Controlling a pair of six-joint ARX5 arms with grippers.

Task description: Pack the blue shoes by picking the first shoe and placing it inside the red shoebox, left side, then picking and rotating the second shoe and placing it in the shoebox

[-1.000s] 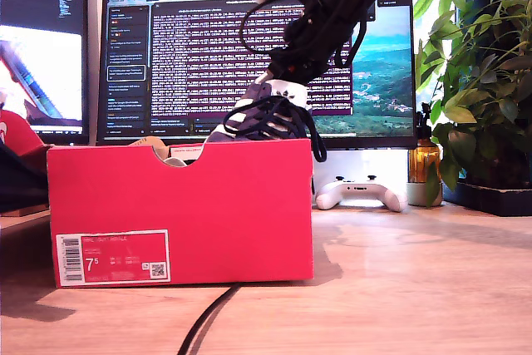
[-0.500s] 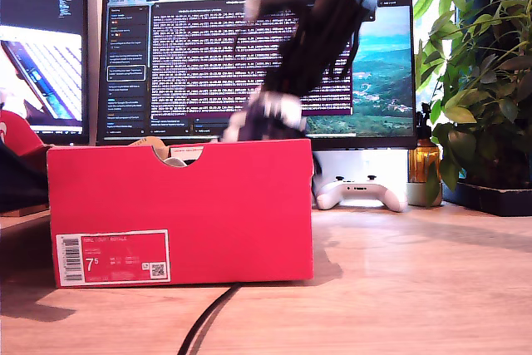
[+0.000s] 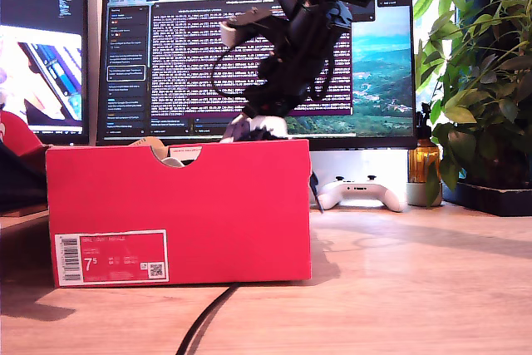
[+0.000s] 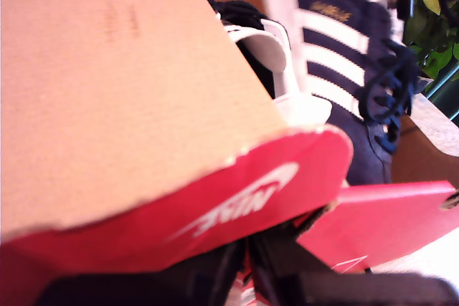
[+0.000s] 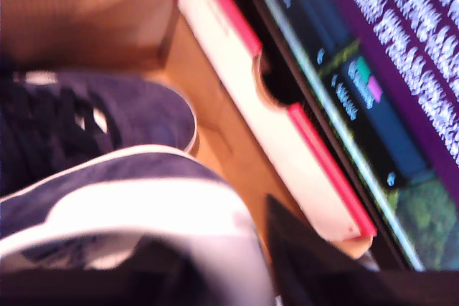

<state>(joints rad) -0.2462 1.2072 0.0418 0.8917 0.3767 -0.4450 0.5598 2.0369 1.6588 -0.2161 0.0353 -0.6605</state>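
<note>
Care matters as my second gripper (image 3: 266, 119), squeezing the second shoe (image 3: 252, 130), lowers it flat beside the first shoe (image 5: 136, 116) in the red shoebox (image 3: 179, 205) at the exterior view's lower left; it sits deeper than a second ago, and I cannot tell my first gripper's (image 4: 247, 270) fingers.

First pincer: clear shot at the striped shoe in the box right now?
Probably not. The red lid flap sits right at my first pincer, between it and the striped shoe, blocking a straight approach.
</note>
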